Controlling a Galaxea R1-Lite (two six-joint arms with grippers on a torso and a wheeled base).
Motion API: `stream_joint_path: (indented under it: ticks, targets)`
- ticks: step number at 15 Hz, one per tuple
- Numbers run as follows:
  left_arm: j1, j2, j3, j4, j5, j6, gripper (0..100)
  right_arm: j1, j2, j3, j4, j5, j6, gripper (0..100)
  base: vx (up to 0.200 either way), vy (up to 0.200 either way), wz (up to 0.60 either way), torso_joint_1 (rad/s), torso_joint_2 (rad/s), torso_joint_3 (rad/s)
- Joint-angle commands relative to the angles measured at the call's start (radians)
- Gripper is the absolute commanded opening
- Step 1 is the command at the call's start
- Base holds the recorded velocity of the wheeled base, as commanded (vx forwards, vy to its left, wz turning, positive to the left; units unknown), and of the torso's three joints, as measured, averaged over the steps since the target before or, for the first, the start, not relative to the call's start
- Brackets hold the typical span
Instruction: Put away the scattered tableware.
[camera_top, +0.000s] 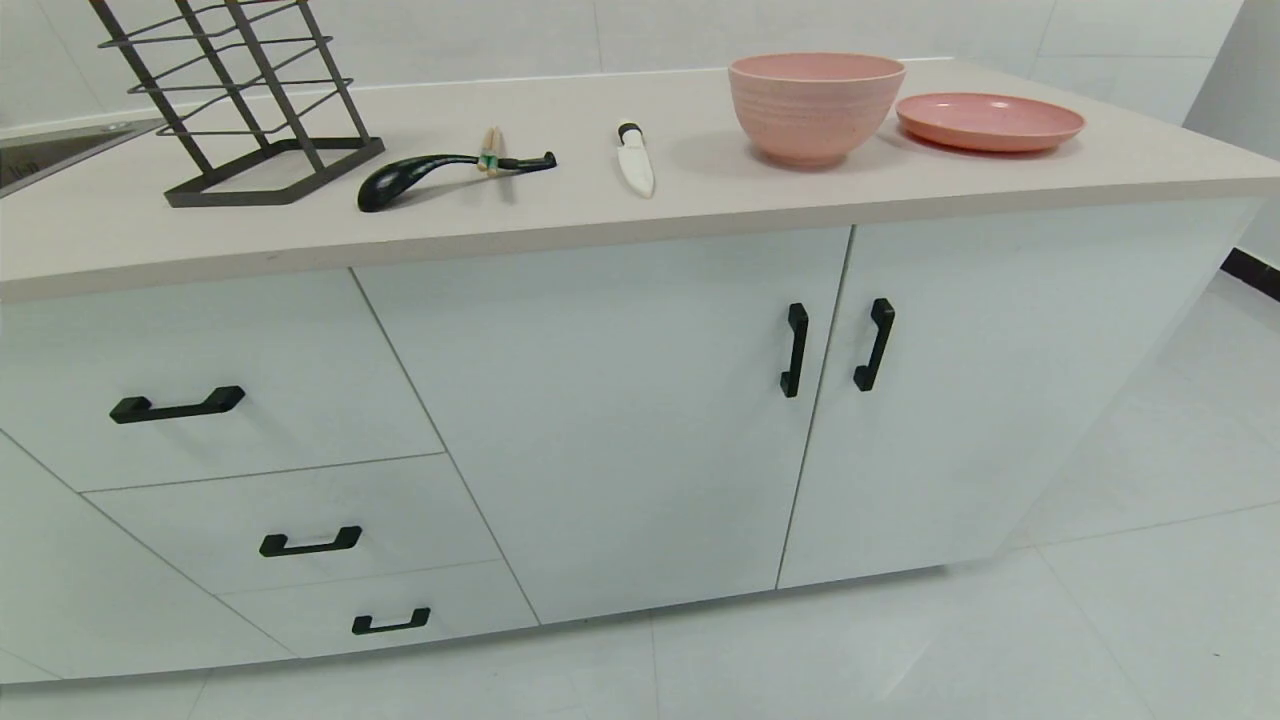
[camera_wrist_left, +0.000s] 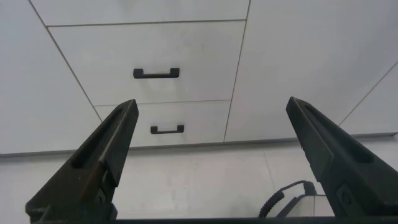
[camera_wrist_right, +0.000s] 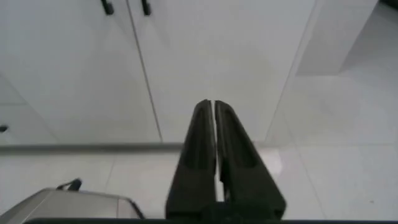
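Evidently we had put nothing away yet: beyond the wire rack (camera_top: 240, 100) at upper left, the black ladle (camera_top: 400, 180), chopsticks (camera_top: 492, 152), white knife (camera_top: 634, 160), pink bowl (camera_top: 815, 105) and pink plate (camera_top: 988, 120) all lay along the tabletop (camera_top: 600, 215). Our left tool (camera_wrist_left: 211, 102) hung spread and our right tool (camera_wrist_right: 214, 106) pressed together, both empty, facing the cabinet fronts.

a white cabinet (camera_top: 620, 430) stands on a floor (camera_top: 1150, 620) of large pale tiles. its beige surface (camera_top: 600, 215) lies on top. at the left are three drawers (camera_top: 290, 495), at the right two doors (camera_top: 1000, 400), all with black handles (camera_top: 177, 405). behind is a white tiled wall (camera_top: 480, 40).
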Motion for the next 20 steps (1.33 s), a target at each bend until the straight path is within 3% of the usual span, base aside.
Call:
stream_joint_path:
  ticks: [1,4,7,11,15,18,20]
  targets:
    - [0.0,0.0,-0.001,0.0,0.001,0.0,100,0.0,-0.003,-0.018,0.015,0.007,-0.001,100,0.0,0.0,0.0,0.0,0.0,0.0]
    - [0.0,0.0,0.001,0.0,0.0,0.001,100,0.011,0.052,-0.049,0.011,0.013,-0.001,100,0.0,0.0,0.0,0.0,0.0,0.0]
    - [0.0,0.0,0.001,0.0,0.0,0.0,100,0.077,0.284,-0.176,-0.022,0.031,-0.006,100,0.0,0.0,0.0,0.0,0.0,0.0]
    - [0.0,0.0,0.001,0.0,0.001,0.0,100,0.103,0.681,-0.143,-0.438,0.102,-0.04,100,0.0,0.0,0.0,0.0,0.0,0.0]
    - [0.0,0.0,-0.001,0.0,0.0,0.0,100,0.102,0.842,-0.121,-0.575,0.123,-0.09,100,0.0,0.0,0.0,0.0,0.0,0.0]
    - [0.0,0.0,-0.001,0.0,0.0,0.001,100,0.102,0.998,-0.118,-0.771,0.218,-0.13,100,0.0,0.0,0.0,0.0,0.0,0.0]
    - [0.0,0.0,0.001,-0.002,0.0,0.0,100,0.1,1.163,-0.068,-1.01,0.333,-0.17,100,0.0,0.0,0.0,0.0,0.0,0.0]
